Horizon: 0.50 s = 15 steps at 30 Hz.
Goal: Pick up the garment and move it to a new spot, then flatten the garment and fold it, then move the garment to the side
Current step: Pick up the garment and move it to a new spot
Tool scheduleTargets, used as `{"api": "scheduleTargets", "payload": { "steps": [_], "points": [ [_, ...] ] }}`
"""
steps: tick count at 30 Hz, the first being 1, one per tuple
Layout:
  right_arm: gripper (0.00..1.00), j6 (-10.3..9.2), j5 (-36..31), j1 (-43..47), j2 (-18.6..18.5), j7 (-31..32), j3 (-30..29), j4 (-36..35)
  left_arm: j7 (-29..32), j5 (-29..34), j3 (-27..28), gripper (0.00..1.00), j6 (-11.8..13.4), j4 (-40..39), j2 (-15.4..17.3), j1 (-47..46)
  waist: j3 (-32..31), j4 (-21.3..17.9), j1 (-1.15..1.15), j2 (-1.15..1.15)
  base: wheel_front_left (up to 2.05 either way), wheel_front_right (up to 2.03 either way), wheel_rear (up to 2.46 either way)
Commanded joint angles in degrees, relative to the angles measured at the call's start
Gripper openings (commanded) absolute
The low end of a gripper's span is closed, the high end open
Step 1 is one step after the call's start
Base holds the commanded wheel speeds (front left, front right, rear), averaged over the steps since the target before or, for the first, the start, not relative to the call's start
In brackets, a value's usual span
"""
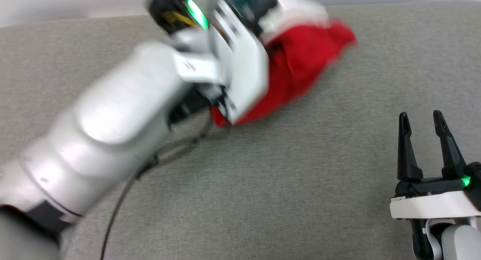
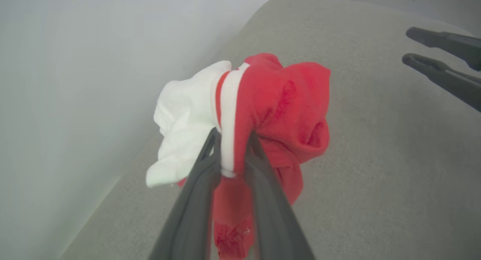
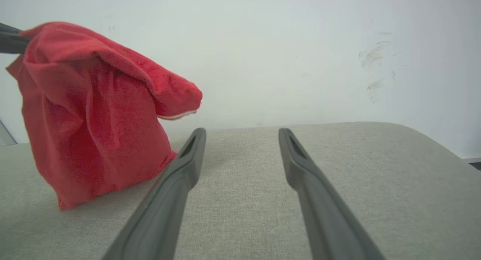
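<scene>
On our left, our left gripper point(image 2: 232, 139) clenches the garment point(image 2: 285, 102) by its striped trim, so it hangs bunched for carrying, its lower end seemingly brushing the grey cushion point(image 1: 263, 185). Rightward, our right gripper point(image 1: 420, 115) sits spread and empty, well apart.

Free grey surface point(image 1: 282, 177); garment point(image 1: 304, 64), wall point(image 3: 300, 46) beyond.

No text, number or brand can be read. The bunched garment point(image 2: 278, 102) shows plain red cloth, a white sleeve and striped trim. A yellow mark point(image 1: 174, 17) on the left arm's dark wrist is too blurred to read.
</scene>
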Motion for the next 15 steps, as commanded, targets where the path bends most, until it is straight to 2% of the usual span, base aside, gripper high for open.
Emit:
{"api": "scheduleTargets", "payload": {
  "steps": [1, 7, 15],
  "points": [
    [1.00, -0.02, 0.47, 0.67, 0.11, -0.14, 0.00, 0.04, -0.55, -0.03, -1.00, 0.00, 0.01, 0.24, -0.31, 1.09, -0.09, -1.45, 0.01, 0.00, 0.00, 0.00, 0.00],
    [1.00, -0.02, 1.05, 0.65, 0.12, -0.14, -0.36, -0.05, -4.98, -2.71, -11.56, 0.00, 0.01, 3.67, -6.04, 7.97, 0.81, -3.29, 0.01, 0.00, 0.00, 0.00, 0.00],
    [1.00, -0.02, 0.53, 0.50, 0.12, -0.14, -0.66, 0.20, -7.48, -3.97, -15.04, 0.00, 0.00, 8.04, -11.28, 18.18, 1.96, -3.20, 0.01, 0.00, 0.00, 0.00, 0.00]
  ]
}}
